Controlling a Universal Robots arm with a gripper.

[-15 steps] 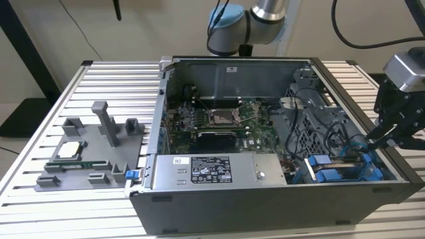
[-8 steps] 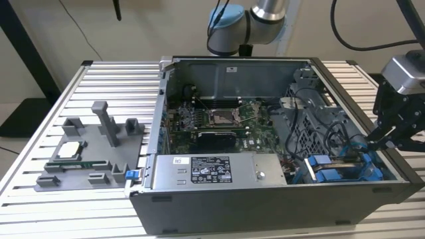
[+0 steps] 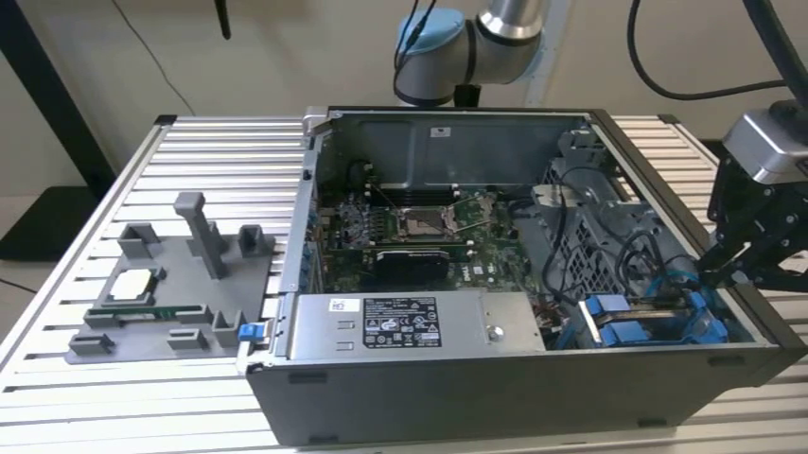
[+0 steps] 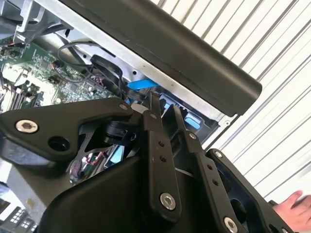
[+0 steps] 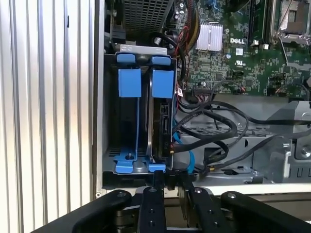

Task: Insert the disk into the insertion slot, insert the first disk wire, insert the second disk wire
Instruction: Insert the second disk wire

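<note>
The disk (image 5: 163,119) stands on edge in one bay of the insertion slot (image 5: 108,145), a grey metal cage with blue fittings. The blue carrier tab (image 5: 163,82) sits over the disk, and a second blue carrier (image 5: 129,82) fills the bay beside it. A black wire (image 5: 204,119) and a blue wire (image 5: 190,160) run up to the disk's edge; I cannot tell if they are seated. My gripper (image 5: 171,178) hovers over the case wall by the cage (image 3: 644,322). Its fingers are a small gap apart with nothing between them. The gripper (image 3: 726,281) is at the exterior view's right.
The open case holds a motherboard (image 3: 417,227) and a silver power-supply box (image 3: 404,322). A grey fixture (image 3: 177,284) with small parts sits on the slatted table (image 3: 189,142) at the exterior view's left. A person's hand (image 4: 291,201) shows in the second wrist view.
</note>
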